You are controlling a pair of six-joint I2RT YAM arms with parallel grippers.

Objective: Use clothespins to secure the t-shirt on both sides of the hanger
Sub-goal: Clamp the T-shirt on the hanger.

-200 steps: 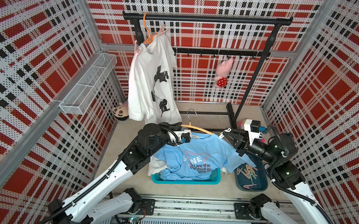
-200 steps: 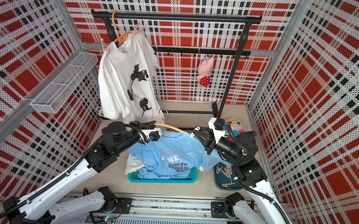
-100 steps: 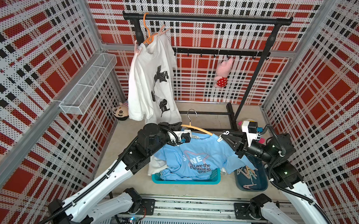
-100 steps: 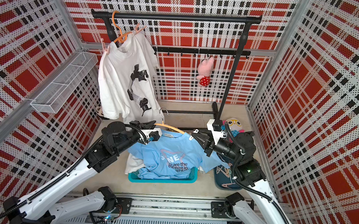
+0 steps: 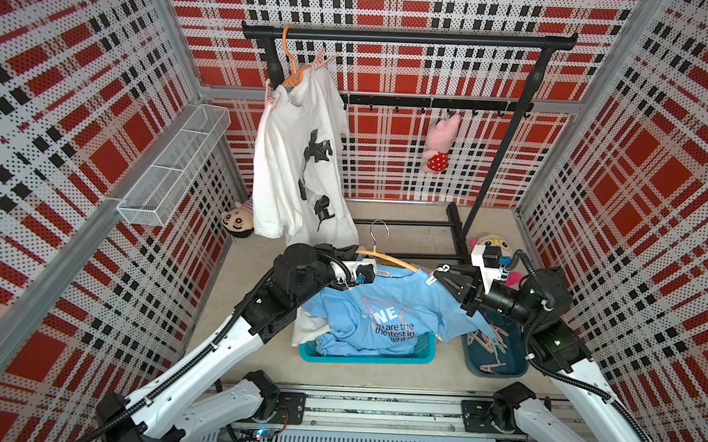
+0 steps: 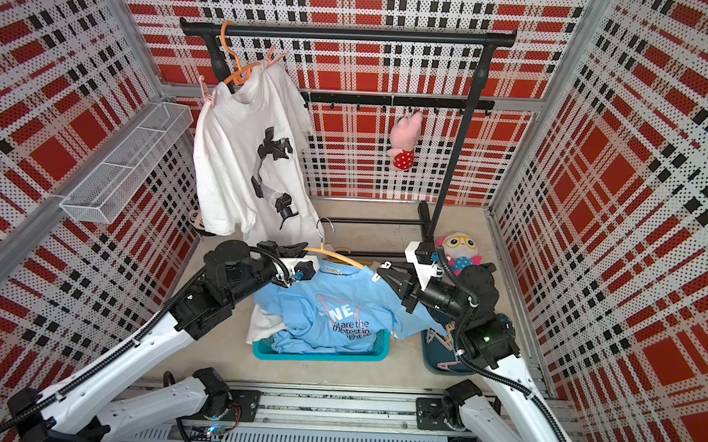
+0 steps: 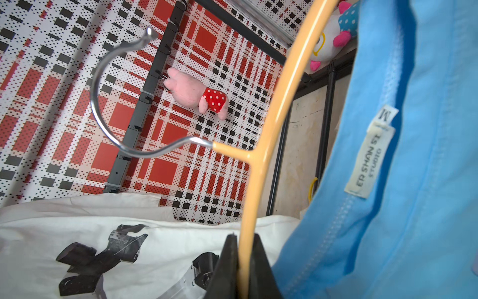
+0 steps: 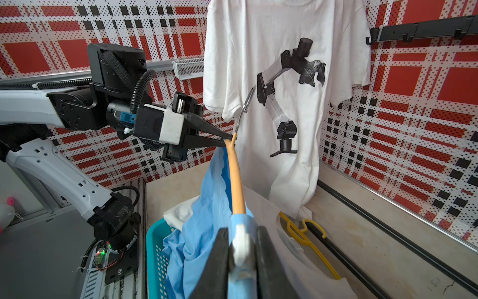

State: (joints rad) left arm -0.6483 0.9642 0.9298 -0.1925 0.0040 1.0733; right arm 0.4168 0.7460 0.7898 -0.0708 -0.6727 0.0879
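Observation:
A blue t-shirt (image 5: pixel 381 310) hangs from an orange hanger (image 5: pixel 387 259) over the teal basket. My left gripper (image 5: pixel 352 253) is shut on the hanger's arm next to its metal hook; the wrist view shows the hanger (image 7: pixel 261 168) pinched between the jaws of the left gripper (image 7: pixel 244 240). My right gripper (image 5: pixel 439 276) is shut on a white clothespin (image 8: pixel 240 246) at the shirt's other shoulder, where blue cloth covers the hanger's end (image 8: pixel 236 186). More clothespins (image 5: pixel 489 339) lie in a dark blue tray.
A white t-shirt (image 5: pixel 297 165) hangs pinned on the black rack (image 5: pixel 407 37). The teal basket (image 5: pixel 366 358) and dark blue tray (image 5: pixel 502 369) sit on the floor in front. A yellow hanger (image 8: pixel 307 240) lies by the rack base. Plush toys and a wire wall basket (image 5: pixel 172 166) surround.
My right gripper with the clothespin has shifted slightly down and toward the front at the shirt's shoulder. The left gripper and the hanger have dipped slightly.

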